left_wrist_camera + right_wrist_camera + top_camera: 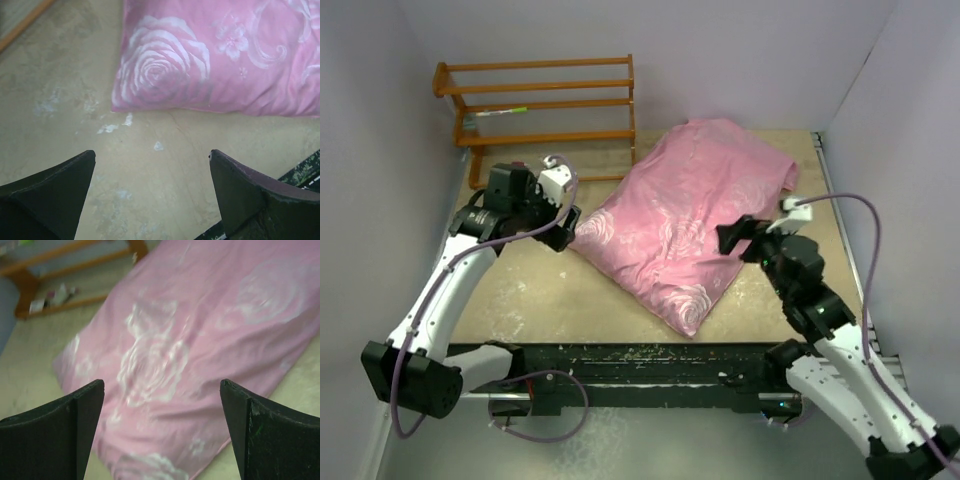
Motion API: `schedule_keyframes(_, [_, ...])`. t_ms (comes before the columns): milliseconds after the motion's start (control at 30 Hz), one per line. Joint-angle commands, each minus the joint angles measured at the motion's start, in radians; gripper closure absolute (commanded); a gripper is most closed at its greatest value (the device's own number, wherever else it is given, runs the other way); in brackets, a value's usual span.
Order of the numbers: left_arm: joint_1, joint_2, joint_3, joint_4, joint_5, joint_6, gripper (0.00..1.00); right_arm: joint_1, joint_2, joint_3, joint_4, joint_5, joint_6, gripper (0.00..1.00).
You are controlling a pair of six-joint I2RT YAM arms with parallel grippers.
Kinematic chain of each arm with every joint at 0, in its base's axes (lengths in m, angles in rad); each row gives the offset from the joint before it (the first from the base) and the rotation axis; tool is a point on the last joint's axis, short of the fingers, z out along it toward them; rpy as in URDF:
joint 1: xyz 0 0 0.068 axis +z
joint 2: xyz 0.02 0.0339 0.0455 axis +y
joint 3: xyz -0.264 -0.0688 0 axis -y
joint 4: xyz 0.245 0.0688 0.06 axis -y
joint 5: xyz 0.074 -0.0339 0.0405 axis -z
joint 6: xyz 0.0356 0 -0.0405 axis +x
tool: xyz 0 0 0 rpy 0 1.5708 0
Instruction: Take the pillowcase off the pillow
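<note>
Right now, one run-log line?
phase: pre-grasp | glossy pink rose-patterned pillowcase: not gripped | left end effector: open | right end effector: open

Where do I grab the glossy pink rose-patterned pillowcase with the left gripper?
Likely its left corner: the glossy pink rose-patterned pillowcase thins to a flat seam there, ahead of the open left gripper. Come in low from the left across the beige table; the middle bulges. Its open end isn't visible.

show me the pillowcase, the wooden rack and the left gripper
pillowcase (680, 215): top external view, middle of the pink fabric
wooden rack (545, 104): top external view, on a middle rail
left gripper (151, 155): left wrist view, midway between its open fingertips
</note>
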Motion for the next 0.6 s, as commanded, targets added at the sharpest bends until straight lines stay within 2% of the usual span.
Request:
schedule_keyframes(0, [-0.033, 0.059, -0.027, -0.022, 0.069, 0.009, 0.01, 0.267, 0.052, -0.011, -0.09, 0.159, -0.024, 0.0])
schedule_keyframes(133, [-0.075, 0.134, -0.067, 0.033, 0.029, -0.016, 0.01, 0.566, 0.244, 0.024, -0.061, 0.347, -0.026, 0.0])
schedule_keyframes(300, [-0.077, 0.213, -0.054, 0.049, 0.036, -0.03, 0.0, 0.838, 0.653, 0.19, -0.044, 0.493, -0.115, 0.0])
schedule_keyframes(433, [0.0, 0.203, -0.049, 0.052, 0.1, -0.028, 0.01, 0.926, 0.964, 0.373, -0.093, 0.559, -0.185, 0.0])
schedule_keyframes(567, [0.129, 0.197, -0.042, 0.023, 0.182, 0.008, 0.0, 0.929, 1.124, 0.464, -0.105, 0.54, -0.224, 0.0])
